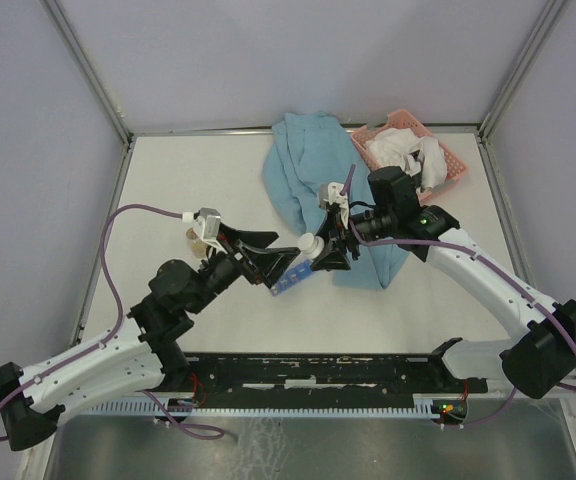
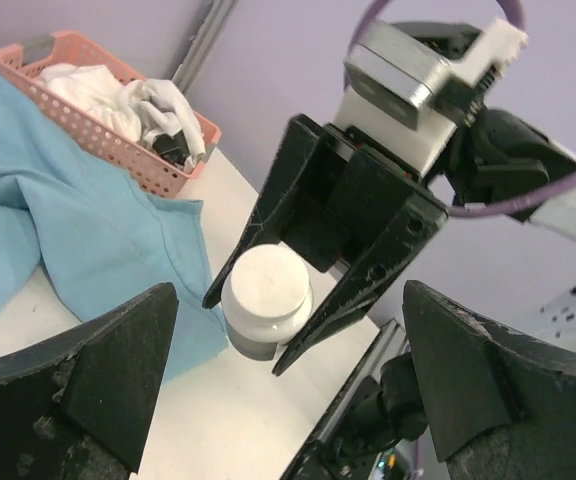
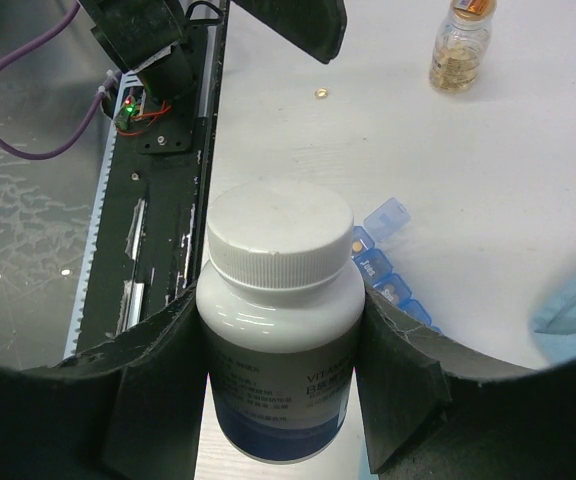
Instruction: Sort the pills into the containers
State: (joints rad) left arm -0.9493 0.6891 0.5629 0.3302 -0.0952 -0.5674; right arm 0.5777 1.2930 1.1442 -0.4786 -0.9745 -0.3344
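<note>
My right gripper (image 1: 320,252) (image 3: 280,385) is shut on a white vitamin bottle (image 3: 280,330) with its cap on, held well above the table. The bottle also shows in the top view (image 1: 310,245) and the left wrist view (image 2: 266,298). The blue organiser strip (image 3: 396,275) (image 1: 290,279) lies below the bottle, with one lid open. One tan pill (image 3: 321,94) lies loose on the table. A small clear bottle (image 3: 460,45) (image 1: 196,238) holds more pills. My left gripper (image 1: 268,258) (image 2: 288,400) is open and empty, facing the white bottle.
A blue cloth (image 1: 303,175) lies at the back centre, reaching under the right arm. A pink mesh basket (image 1: 438,150) with white rags stands at the back right. A black rail (image 1: 318,375) runs along the table's near edge.
</note>
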